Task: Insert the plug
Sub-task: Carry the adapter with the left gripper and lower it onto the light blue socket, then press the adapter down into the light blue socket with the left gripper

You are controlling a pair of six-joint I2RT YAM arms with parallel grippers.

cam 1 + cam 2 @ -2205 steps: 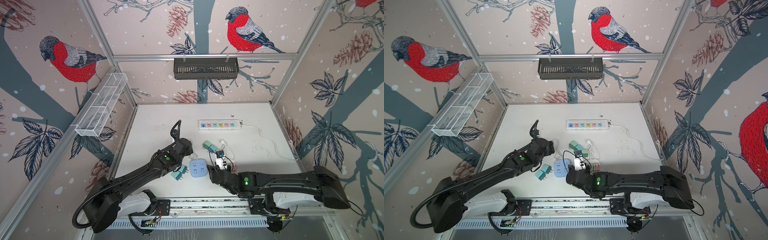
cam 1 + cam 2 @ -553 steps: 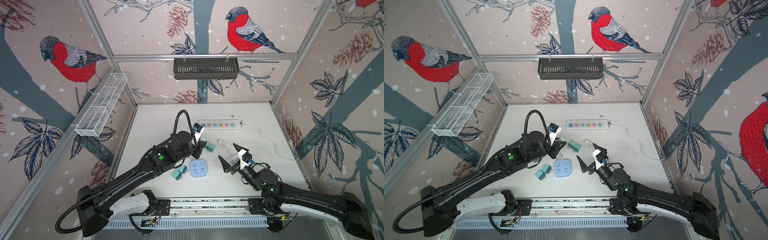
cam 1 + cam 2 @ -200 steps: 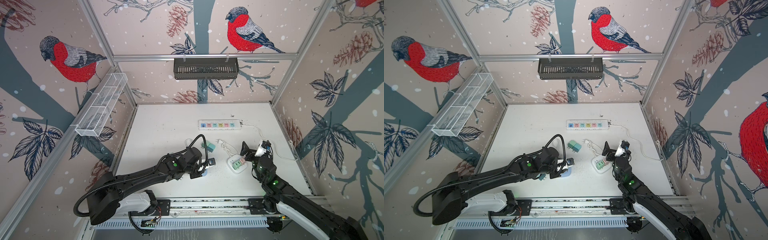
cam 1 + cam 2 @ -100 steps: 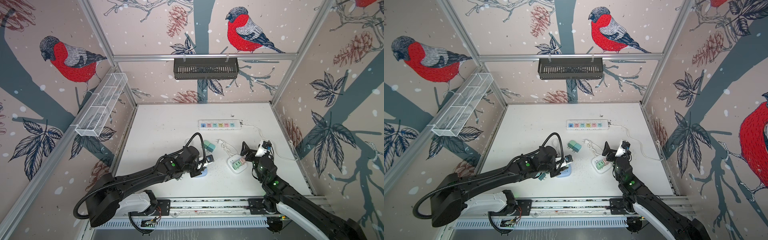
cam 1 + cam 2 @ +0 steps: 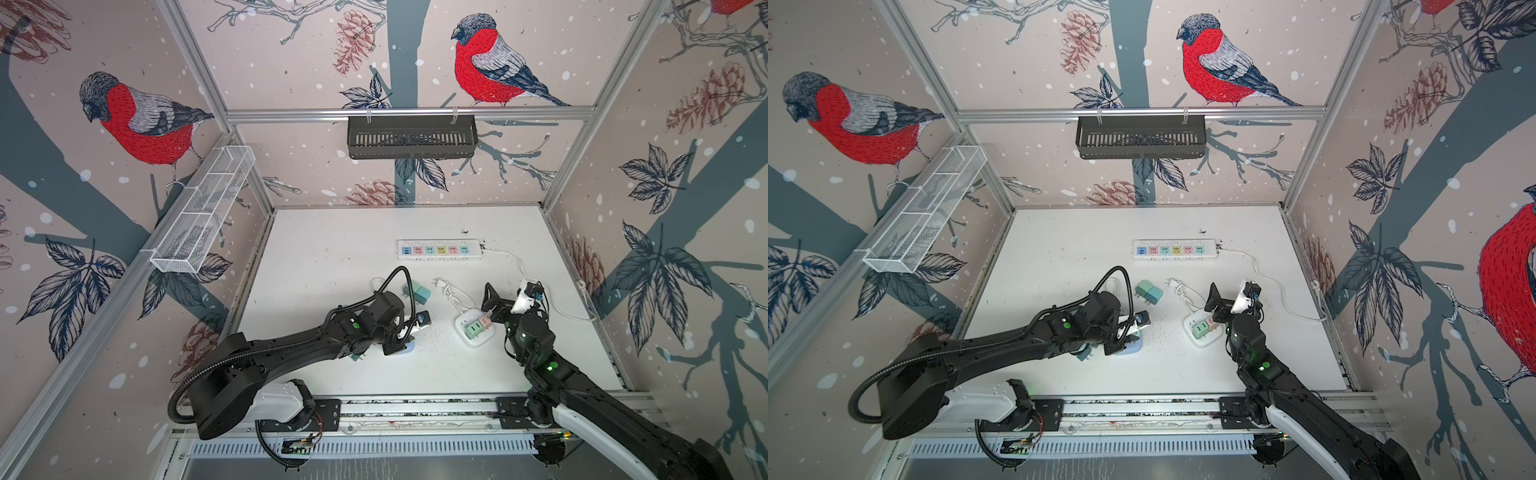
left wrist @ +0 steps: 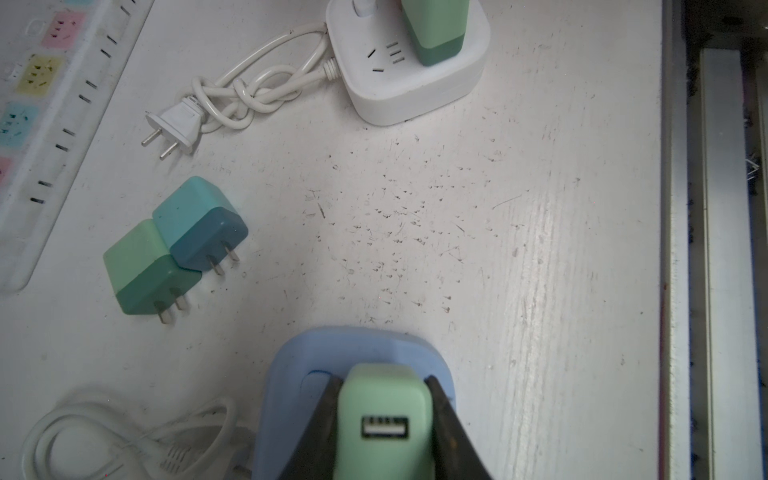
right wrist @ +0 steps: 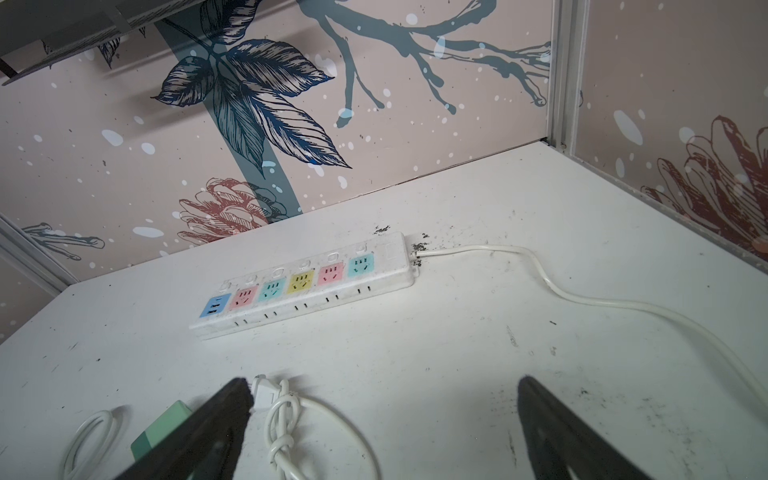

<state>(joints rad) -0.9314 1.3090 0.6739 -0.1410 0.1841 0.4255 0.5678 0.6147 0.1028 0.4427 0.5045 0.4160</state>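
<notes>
Green plug [image 6: 384, 419], atop the blue socket cube [image 6: 365, 347]: prongs hidden beneath its body, depth in the cube unclear, possibly part-seated; cube partly cut off by the frame. Long axis upright, USB port facing up. Left gripper [image 6: 383, 388] fingers pinch its sides. Right gripper [image 7: 382, 399] fingers spread wide, empty.

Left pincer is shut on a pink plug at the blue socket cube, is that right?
Not quite. The plug is light green, not pink, as the left wrist view shows. The left pincer is shut on it at the blue socket cube.
</notes>
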